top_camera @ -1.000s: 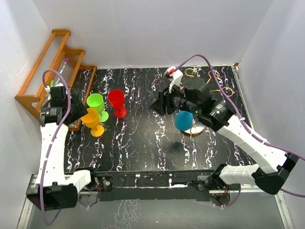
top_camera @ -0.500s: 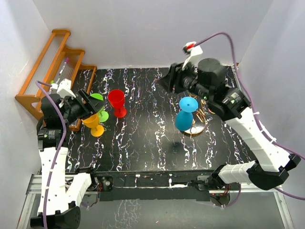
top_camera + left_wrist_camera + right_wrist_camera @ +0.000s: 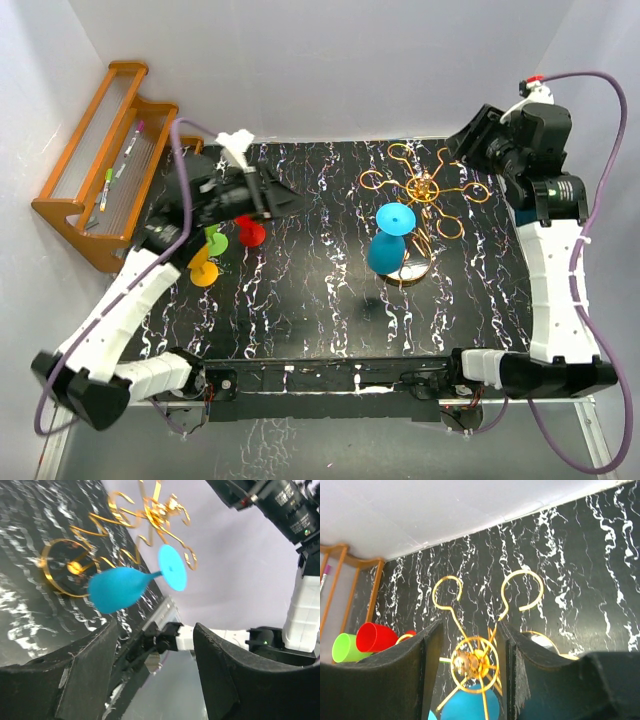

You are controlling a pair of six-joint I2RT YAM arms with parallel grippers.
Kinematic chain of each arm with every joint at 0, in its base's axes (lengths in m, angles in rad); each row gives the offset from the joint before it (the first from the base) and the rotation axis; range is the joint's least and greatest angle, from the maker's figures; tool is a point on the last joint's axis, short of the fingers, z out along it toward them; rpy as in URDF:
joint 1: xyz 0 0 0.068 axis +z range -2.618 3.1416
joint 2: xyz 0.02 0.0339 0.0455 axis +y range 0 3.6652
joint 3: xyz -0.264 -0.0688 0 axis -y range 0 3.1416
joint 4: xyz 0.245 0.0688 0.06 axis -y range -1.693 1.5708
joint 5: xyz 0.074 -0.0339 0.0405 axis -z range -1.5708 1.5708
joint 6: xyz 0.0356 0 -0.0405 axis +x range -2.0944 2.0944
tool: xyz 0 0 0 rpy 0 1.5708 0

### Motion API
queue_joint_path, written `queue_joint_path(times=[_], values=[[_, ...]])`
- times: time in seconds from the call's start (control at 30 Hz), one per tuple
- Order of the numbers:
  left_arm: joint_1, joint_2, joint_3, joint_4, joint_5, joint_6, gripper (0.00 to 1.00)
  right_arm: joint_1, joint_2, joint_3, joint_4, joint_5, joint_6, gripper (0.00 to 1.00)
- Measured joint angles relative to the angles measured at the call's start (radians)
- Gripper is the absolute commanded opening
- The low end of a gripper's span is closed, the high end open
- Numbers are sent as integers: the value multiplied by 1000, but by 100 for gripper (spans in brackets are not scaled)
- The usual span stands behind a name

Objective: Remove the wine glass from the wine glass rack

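Observation:
A blue wine glass [image 3: 387, 250] hangs upside down on the gold wire rack [image 3: 425, 188], foot up and bowl down over the rack's round base. My left gripper [image 3: 288, 200] is open and empty over the middle left of the table, well left of the glass. Its wrist view shows the glass [image 3: 122, 586] and the rack [image 3: 150, 510] ahead of the open gripper [image 3: 155, 652]. My right gripper [image 3: 472, 135] is open and empty, raised at the far right behind the rack. Its wrist view looks down between its fingertips [image 3: 412, 672] onto the rack's hub [image 3: 472, 662] and the glass [image 3: 470, 707].
Red [image 3: 248, 231], green [image 3: 215, 241] and orange [image 3: 204, 271] glasses stand on the table's left, partly under the left arm. An orange-brown wooden stepped shelf [image 3: 110, 150] leans at the far left. White walls close in behind and on both sides.
My left arm swung right from beside the coloured glasses toward the table's middle. My right arm pulled up and back to the far right, away from the rack. The blue glass stayed on the rack.

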Motion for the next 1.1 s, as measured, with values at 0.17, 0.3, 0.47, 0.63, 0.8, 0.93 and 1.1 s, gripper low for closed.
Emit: queue_joint_path(times=[0.17, 0.3, 0.47, 0.63, 0.8, 0.93, 1.1], values=[[-286, 224, 200, -50, -120, 73, 58, 3, -138, -93, -25, 80, 26, 47], [-372, 345, 290, -104, -180, 122, 58, 3, -331, -186, -22, 152, 72, 45], [-379, 414, 313, -154, -216, 146, 57, 3, -522, -267, 0, 156, 129, 44], [-388, 452, 324, -158, -225, 148, 57, 3, -557, -271, 69, 71, 166, 44], [-391, 453, 343, -163, -245, 142, 57, 3, -534, -305, 81, 5, 184, 43], [-390, 453, 366, -150, -248, 117, 57, 3, -525, -309, 81, -12, 186, 43], [-391, 465, 382, -138, -237, 68, 55, 3, -545, -309, 81, -12, 185, 43]])
